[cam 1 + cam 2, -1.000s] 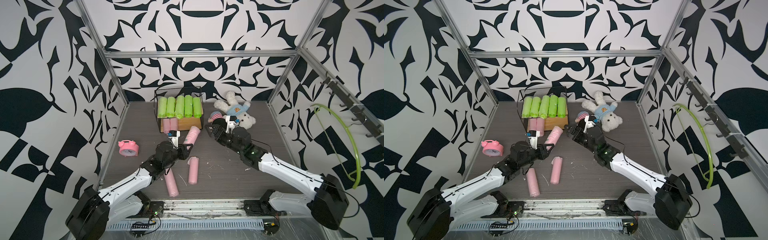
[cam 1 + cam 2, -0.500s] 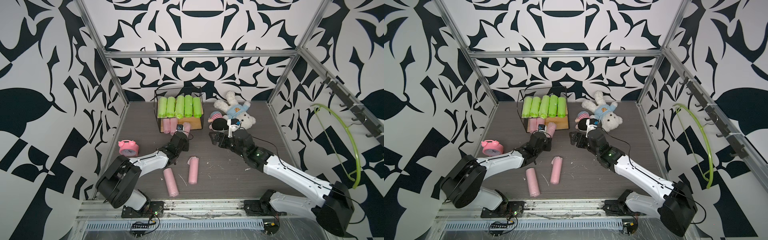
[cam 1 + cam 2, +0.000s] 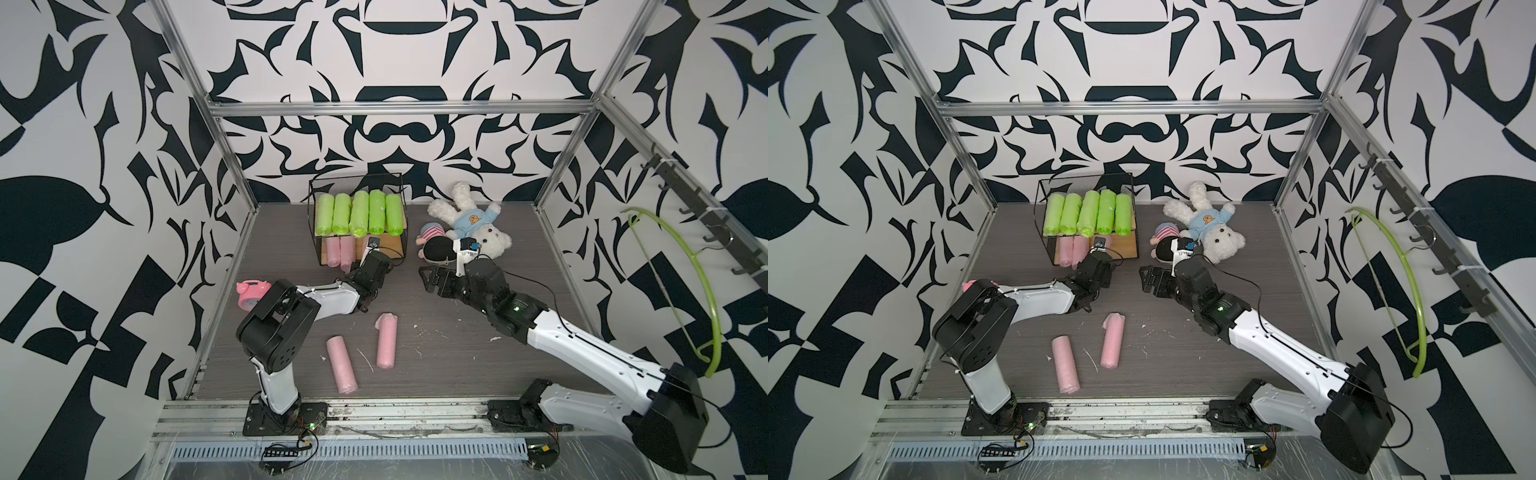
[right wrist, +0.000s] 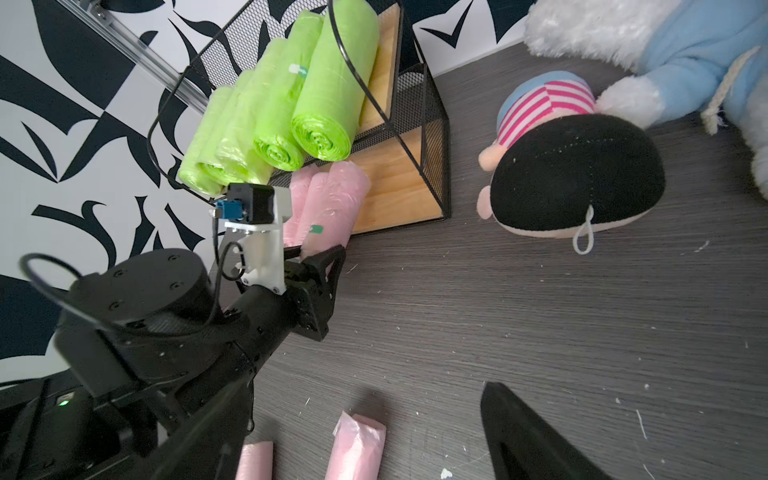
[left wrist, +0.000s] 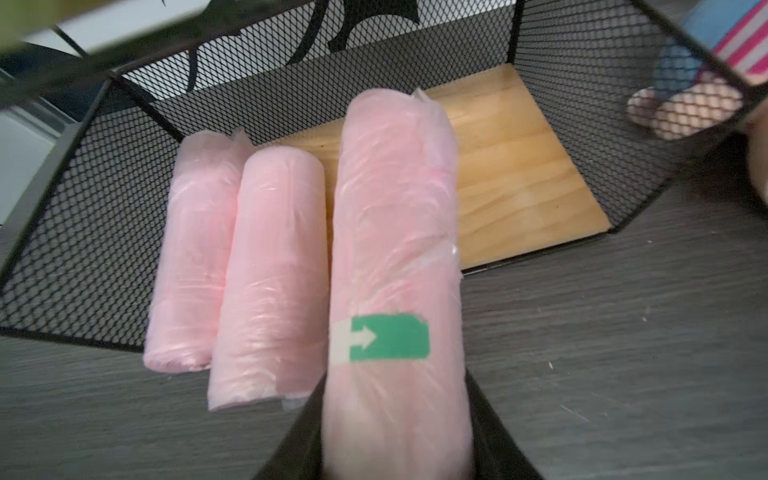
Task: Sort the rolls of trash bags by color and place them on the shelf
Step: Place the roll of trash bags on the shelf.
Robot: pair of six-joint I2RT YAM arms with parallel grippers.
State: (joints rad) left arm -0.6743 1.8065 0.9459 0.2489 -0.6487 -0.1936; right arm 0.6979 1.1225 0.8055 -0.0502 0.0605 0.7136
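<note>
Pink roll clamped in left hand, arm stretched low toward shelf, right hand spread wide, empty

Pinched in the left gripper: pale pink film-wrapped roll, green arrow sticker up, far end over the light wooden shelf board. On that board alongside, touching: two more pale pink rolls.

**Non-task clutter on the table and wall**

Pink alarm clock sits at the table edge by a side wall. White plush bear in a blue shirt lies on its back near the rear wall. A doll with black hair and a striped shirt is just beside its head. Small white scraps are scattered mid-table. Lime hanger hangs from the hook rail on the opposite side wall.
</note>
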